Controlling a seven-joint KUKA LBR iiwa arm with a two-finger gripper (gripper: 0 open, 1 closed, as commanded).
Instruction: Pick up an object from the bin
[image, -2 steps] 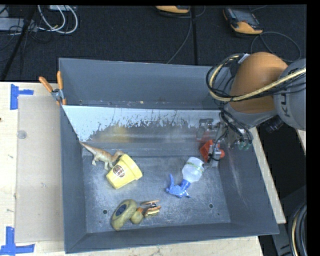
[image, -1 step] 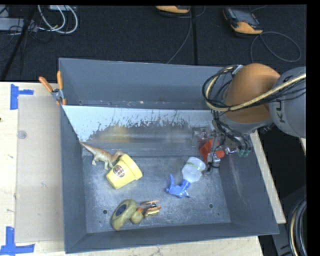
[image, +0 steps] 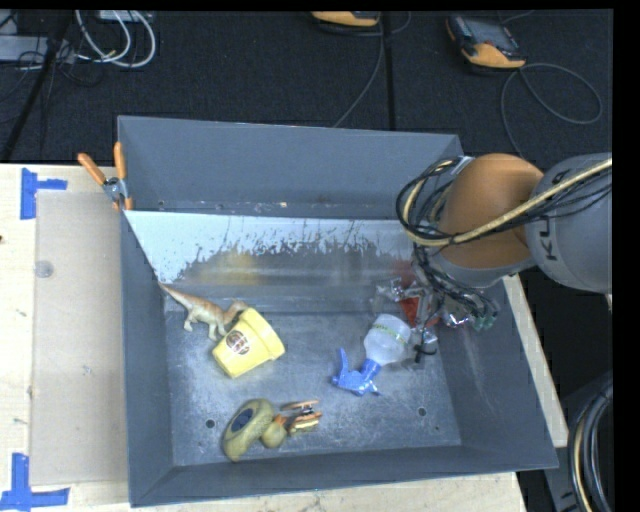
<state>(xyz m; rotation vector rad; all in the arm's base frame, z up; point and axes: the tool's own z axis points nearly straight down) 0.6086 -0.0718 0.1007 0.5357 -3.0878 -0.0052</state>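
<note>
The gripper is hanging just beside a pale translucent plastic piece, its width unreadable; centring and closing seem next.

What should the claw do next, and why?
Probably ease the claw a little toward the pale roundish thing on the right side of the bin and settle over it. That thing lies right beside the claw, while the blue piece sits just past it and the yellow toy is far off to the left.
</note>
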